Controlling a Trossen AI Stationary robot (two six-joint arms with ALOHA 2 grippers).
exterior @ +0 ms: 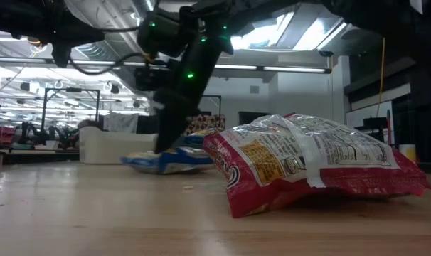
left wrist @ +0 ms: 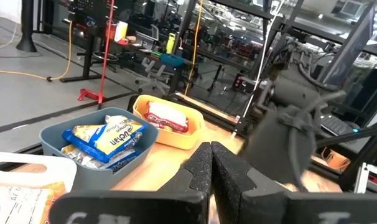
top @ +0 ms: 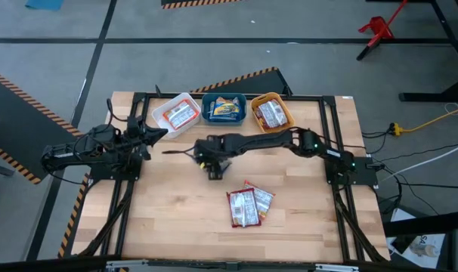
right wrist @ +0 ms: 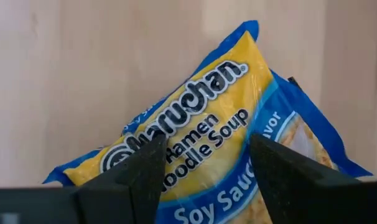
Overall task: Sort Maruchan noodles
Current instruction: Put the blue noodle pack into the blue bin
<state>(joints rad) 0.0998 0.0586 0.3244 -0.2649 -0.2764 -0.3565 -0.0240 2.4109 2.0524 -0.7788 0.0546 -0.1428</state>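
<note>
A blue-and-yellow Maruchan packet (right wrist: 201,93) lies flat on the table near its middle, also seen in the low view (exterior: 169,162). My right gripper (right wrist: 204,149) hangs over it, open, with both fingers over the packet; from above (top: 208,155) the gripper hides the packet. Two red packets (top: 248,205) lie overlapping nearer the front edge, and they loom large in the low view (exterior: 308,167). My left gripper (left wrist: 210,158) is shut and waits by the white bin (top: 176,113) at the table's left (top: 161,134). My right gripper comes from above, pointing down, its open fingers (right wrist: 145,165) straddling the packet's printed middle (right wrist: 204,127). Whether the fingertips touch the wrapper I cannot tell. The packet lies flat on the table.
Three bins stand in a row at the far edge: white with a red packet, teal (top: 224,108) with blue packets, and orange (top: 270,112) with a red packet. Bare wood (top: 161,211) shows on the near left of the table.
</note>
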